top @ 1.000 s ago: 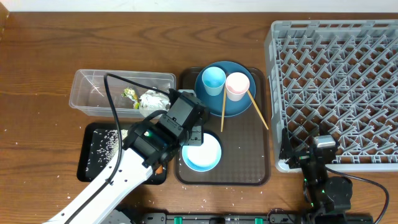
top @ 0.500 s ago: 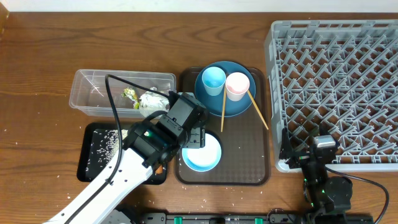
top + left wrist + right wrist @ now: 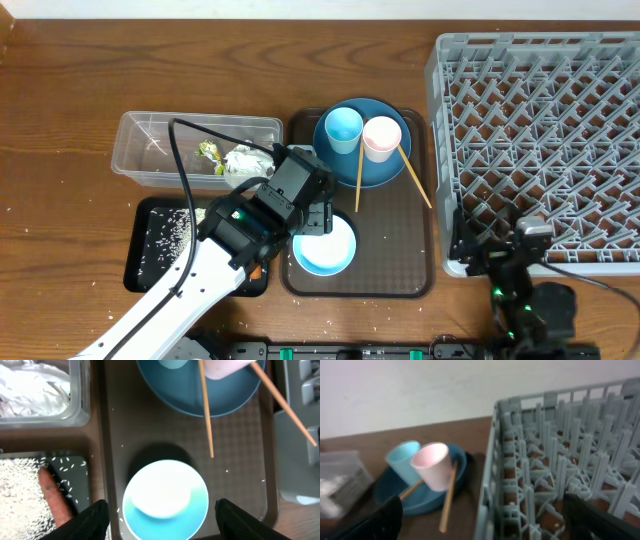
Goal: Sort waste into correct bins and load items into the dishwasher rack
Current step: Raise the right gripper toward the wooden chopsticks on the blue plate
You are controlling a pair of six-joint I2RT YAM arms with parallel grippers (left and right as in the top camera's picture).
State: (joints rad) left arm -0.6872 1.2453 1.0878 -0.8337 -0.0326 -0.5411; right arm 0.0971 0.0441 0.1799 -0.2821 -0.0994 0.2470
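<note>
Nearest, the right claw (image 3: 487, 520) hangs spread wide and empty by the big grey plastic lattice dishwasher rack (image 3: 540, 100), already on the move. The left claw (image 3: 161, 515) gapes high above the pale blue round bowl (image 3: 328, 248) on the brown serving tray (image 3: 390, 250). Left, the shallow black rectangular tray (image 3: 135, 255) holds loose white rice grains (image 3: 20, 480) and a small orange carrot (image 3: 55, 502). Farther, crumpled white paper (image 3: 243, 160) sits in the clear plastic tub (image 3: 200, 118), so the waste looks sorted.
</note>
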